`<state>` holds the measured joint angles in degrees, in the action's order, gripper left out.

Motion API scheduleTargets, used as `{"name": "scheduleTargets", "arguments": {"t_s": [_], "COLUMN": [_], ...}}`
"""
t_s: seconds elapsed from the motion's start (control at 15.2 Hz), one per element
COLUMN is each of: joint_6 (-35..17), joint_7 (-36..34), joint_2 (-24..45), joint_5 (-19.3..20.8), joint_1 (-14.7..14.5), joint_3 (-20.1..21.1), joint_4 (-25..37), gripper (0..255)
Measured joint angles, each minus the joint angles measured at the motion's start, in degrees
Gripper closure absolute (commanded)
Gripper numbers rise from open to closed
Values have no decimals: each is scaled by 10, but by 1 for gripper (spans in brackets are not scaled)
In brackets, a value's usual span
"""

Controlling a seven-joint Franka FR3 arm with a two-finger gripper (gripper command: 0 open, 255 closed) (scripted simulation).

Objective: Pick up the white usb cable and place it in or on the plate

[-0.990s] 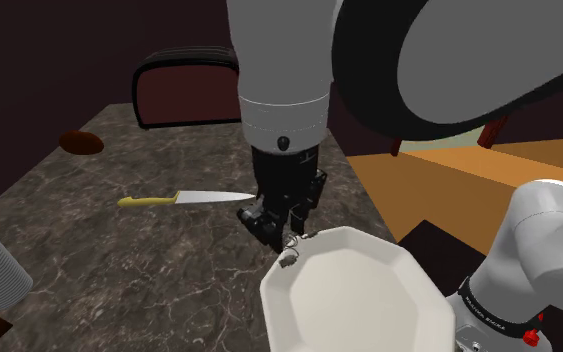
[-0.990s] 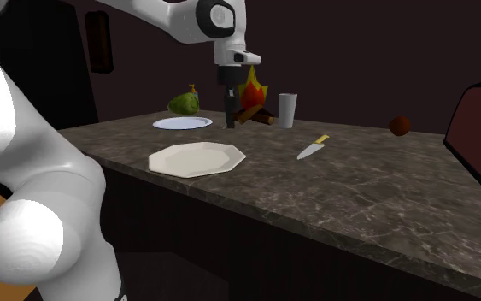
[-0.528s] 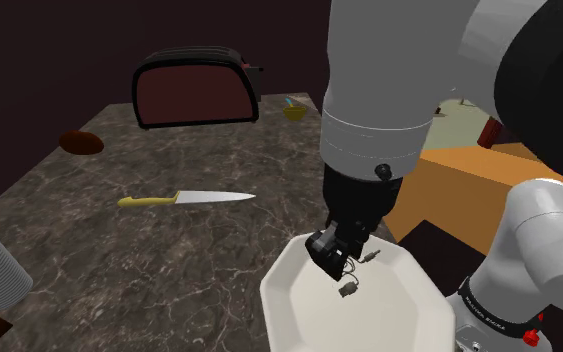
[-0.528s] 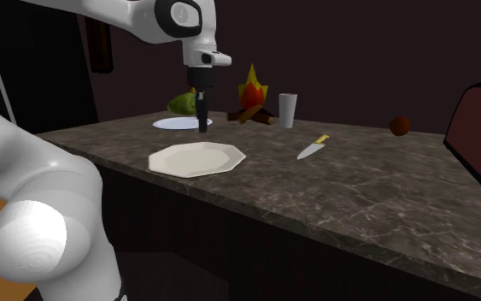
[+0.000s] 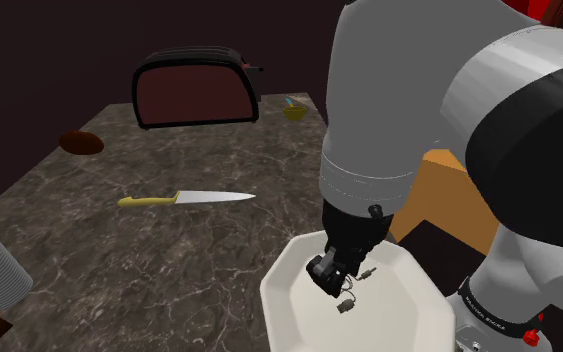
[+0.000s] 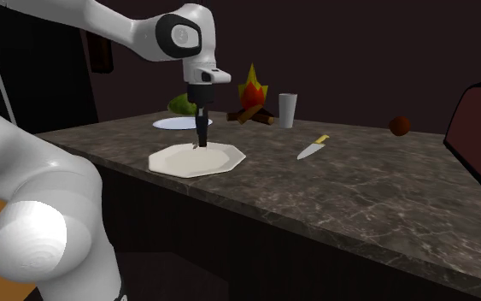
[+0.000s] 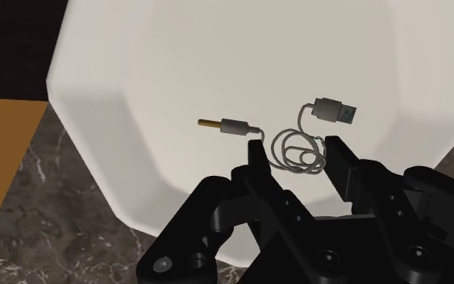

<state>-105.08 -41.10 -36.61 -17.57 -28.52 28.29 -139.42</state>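
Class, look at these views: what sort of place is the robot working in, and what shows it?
Probably a kitchen: a dark stone-look countertop, a dark red toaster, a yellow-handled knife and a white plate.

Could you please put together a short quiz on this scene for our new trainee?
1. What does the gripper clasp between its jaws?
A) a knife
B) the usb cable
C) a cup
2. True or false: the gripper hangs above the white plate.
3. Fill in the missing word: the knife on the counter has a ____ handle.

Key: 1 B; 2 true; 3 yellow.
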Motion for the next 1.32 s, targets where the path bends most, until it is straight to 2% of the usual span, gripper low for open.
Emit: {"name": "scheduleTargets", "arguments": {"t_s": [0.4,0.79,0.86,1.32], "joint_6": [-45,-49,-49,-40], "joint_7": [1,0,0,0], "joint_2": [6,8,8,7], "joint_5": [-9,-10,-10,-8], "joint_1": [-3,-3,-3,-2], "joint_3": [12,14,14,11], "joint_4": [-38,-41,-41,-33], "gripper": [255,255,0,0]}}
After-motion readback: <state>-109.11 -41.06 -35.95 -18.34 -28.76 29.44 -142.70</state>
